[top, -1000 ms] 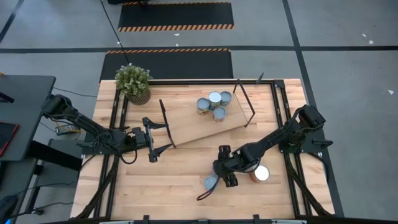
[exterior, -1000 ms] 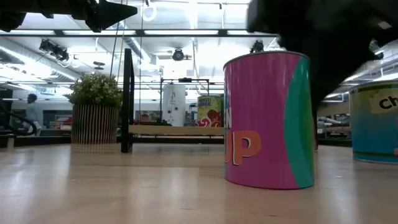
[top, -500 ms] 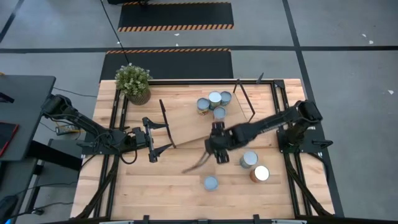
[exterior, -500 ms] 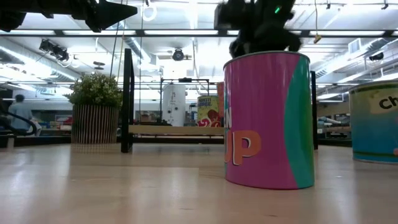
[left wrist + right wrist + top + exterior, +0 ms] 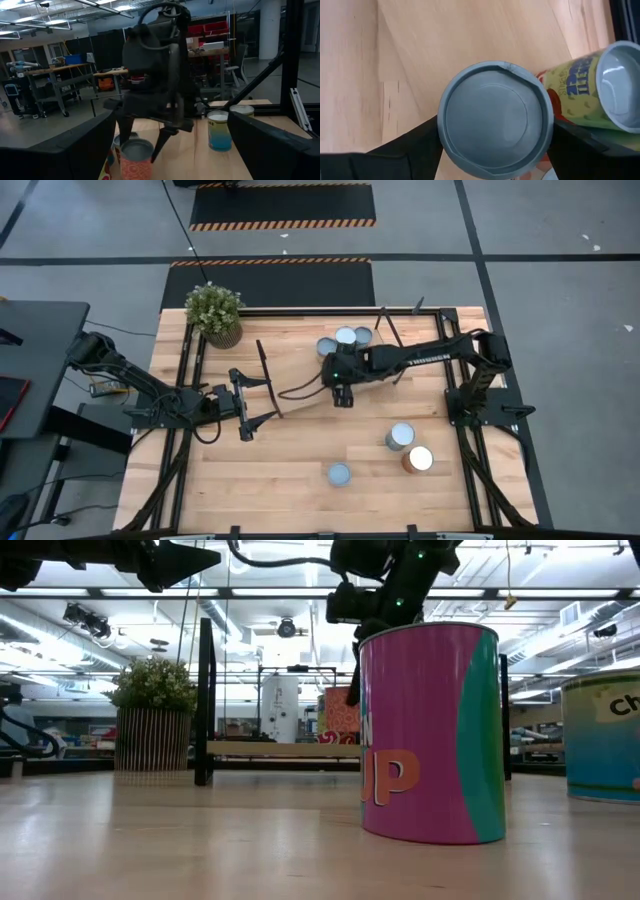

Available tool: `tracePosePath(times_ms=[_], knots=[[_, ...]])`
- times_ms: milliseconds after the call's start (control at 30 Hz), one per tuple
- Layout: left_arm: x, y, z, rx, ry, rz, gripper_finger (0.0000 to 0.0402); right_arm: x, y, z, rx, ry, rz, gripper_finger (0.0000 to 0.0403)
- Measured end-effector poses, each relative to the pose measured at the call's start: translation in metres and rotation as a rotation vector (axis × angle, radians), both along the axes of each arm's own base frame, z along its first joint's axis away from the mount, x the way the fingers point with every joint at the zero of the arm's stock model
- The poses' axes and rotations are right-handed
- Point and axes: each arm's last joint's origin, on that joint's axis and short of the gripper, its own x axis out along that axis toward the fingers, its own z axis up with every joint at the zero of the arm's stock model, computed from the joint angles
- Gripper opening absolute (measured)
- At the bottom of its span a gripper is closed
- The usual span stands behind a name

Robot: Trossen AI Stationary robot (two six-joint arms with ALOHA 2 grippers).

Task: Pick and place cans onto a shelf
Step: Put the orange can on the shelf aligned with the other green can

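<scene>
Right gripper (image 5: 341, 393) is over the shelf (image 5: 300, 370), fingers clamped either side of a can (image 5: 495, 134), right next to the other cans (image 5: 345, 337) already there. Left gripper (image 5: 246, 404) waits wide open at the shelf's left end. Three more cans (image 5: 400, 436) sit nearer on the table (image 5: 250, 480).
</scene>
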Motion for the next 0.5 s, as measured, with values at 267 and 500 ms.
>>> tracePosePath(times_ms=[267,500], knots=[[0.0,0.0,-0.0001,0.0,0.0,0.0,0.0389,-0.0006,-0.007,-0.0002,0.024,-0.002,-0.013,0.0354],[0.0,0.0,-0.0001,0.001,0.001,0.0,0.0389,-0.0001,-0.0011,0.0003,-0.029,-0.002,-0.028,0.0361]])
